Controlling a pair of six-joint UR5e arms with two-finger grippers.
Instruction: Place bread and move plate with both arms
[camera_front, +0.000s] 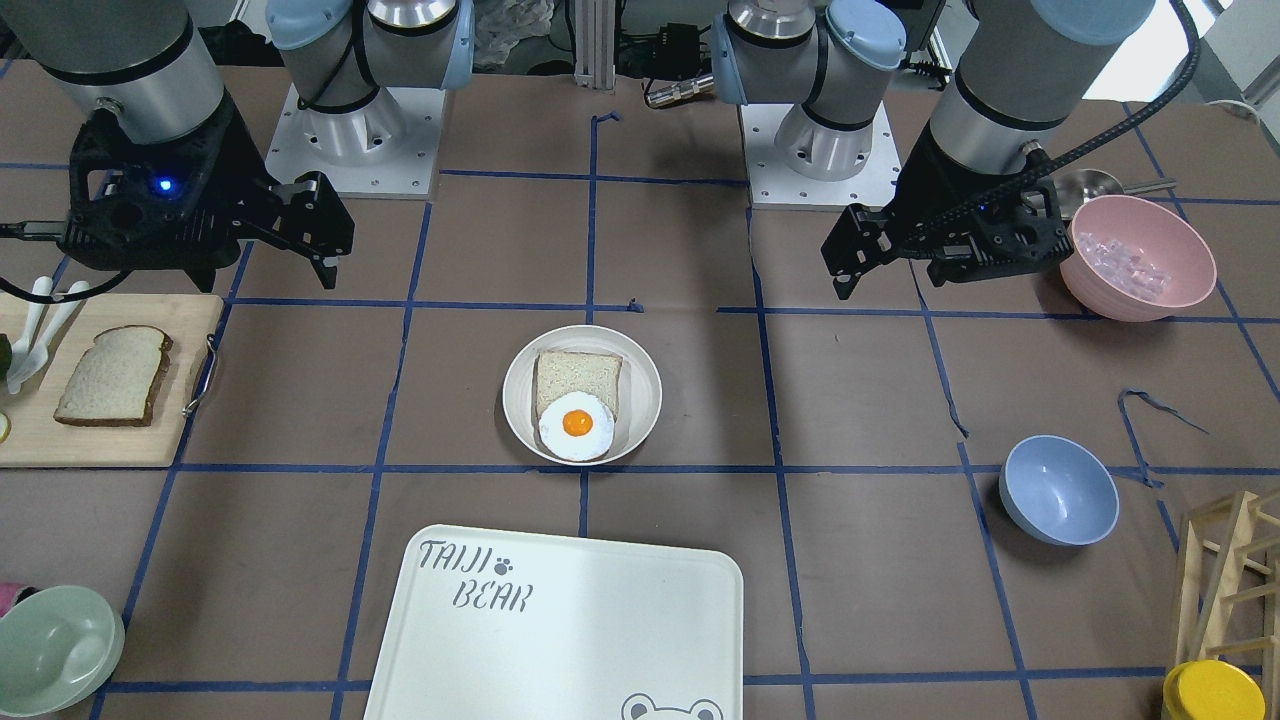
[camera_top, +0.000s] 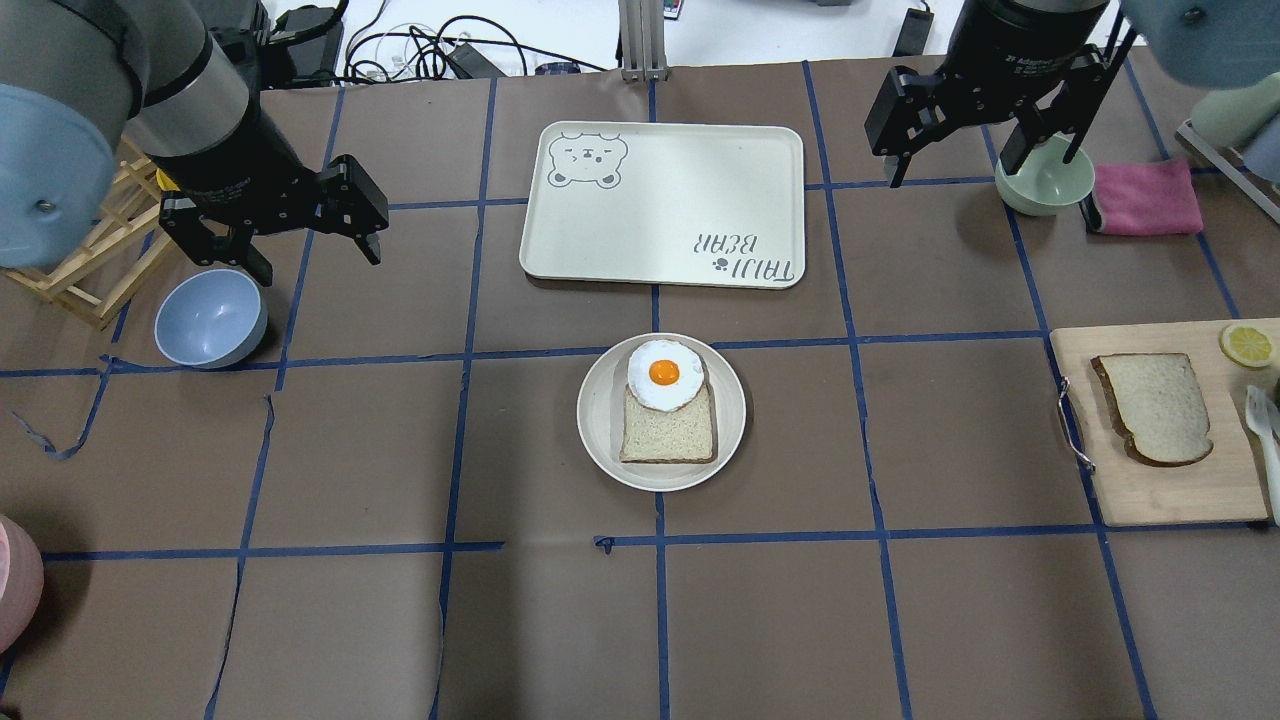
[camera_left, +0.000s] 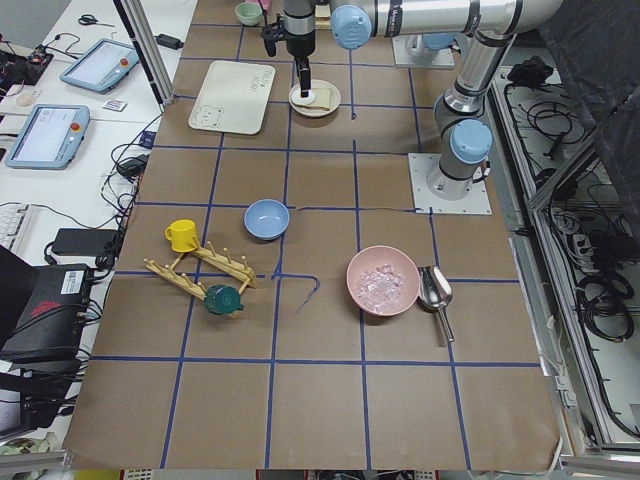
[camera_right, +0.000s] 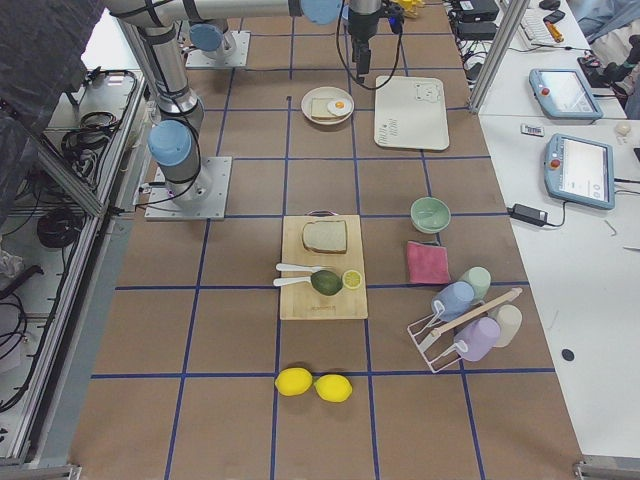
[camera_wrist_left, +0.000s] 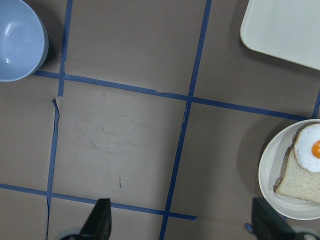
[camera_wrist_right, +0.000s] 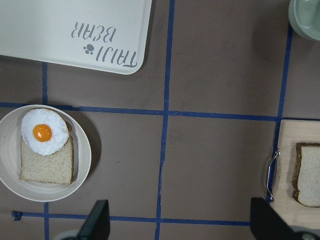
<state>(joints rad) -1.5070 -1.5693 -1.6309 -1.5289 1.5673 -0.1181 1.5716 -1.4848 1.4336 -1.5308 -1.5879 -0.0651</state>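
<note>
The dark-crusted bread (camera_top: 1155, 408) lies flat on the wooden cutting board (camera_top: 1160, 492) at the robot's right. The plate (camera_top: 600, 420) sits mid-table, carrying a paler slice (camera_top: 668, 436) and a fried egg (camera_top: 665, 375). The left gripper (camera_top: 318, 258) and the right gripper (camera_top: 950, 175) hang above the table, fingers spread, holding nothing.

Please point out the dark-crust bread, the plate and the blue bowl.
bread (camera_top: 1152, 405), overhead view, middle of its crumb.
plate (camera_top: 600, 420), overhead view, bare left rim.
blue bowl (camera_top: 208, 318), overhead view, inside bottom.
</note>
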